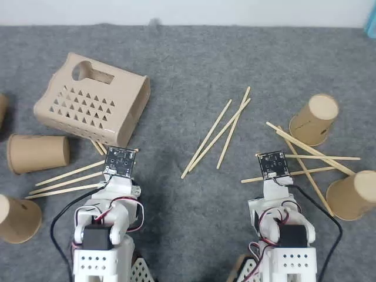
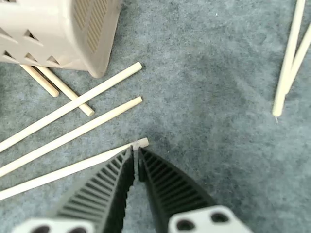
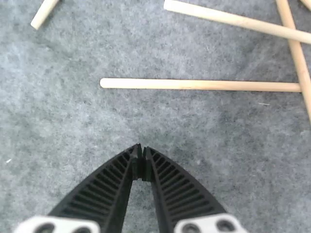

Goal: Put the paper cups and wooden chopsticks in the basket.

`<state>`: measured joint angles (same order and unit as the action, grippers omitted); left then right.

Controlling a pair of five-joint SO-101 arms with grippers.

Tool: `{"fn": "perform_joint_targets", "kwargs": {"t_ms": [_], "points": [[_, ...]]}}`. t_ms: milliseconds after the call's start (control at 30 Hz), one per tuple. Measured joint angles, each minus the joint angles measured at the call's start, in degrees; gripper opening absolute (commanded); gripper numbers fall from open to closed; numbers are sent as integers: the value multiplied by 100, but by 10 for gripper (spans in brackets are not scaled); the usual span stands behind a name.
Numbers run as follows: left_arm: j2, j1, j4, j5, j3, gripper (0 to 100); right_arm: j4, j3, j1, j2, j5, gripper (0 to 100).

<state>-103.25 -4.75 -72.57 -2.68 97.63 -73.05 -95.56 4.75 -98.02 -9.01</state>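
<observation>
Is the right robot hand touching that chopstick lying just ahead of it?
Apart. The right wrist view shows a strip of bare grey mat between the closed tips of the right hand and the chopstick.

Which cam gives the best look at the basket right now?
High view: the whole basket is in frame, handle hole and triangle cut-outs included. Left wrist view catches just one basket corner, with chopsticks poking out beneath it. Right wrist view faces other chopsticks on the grey mat.
</observation>
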Motion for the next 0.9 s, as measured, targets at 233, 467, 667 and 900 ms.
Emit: {"fn": "perform_joint_targets", "kwargs": {"t_ms": [233,467,667,900], "points": [[0,0,0,0,0,12,0,0,0,0,0,6],[0,0,0,0,0,12,0,0,0,0,0,6],[0,0,0,0,0,12,0,0,0,0,0,6],[0,-264,0,0,-440,12,0,809,-18,-26,26,6]]}}
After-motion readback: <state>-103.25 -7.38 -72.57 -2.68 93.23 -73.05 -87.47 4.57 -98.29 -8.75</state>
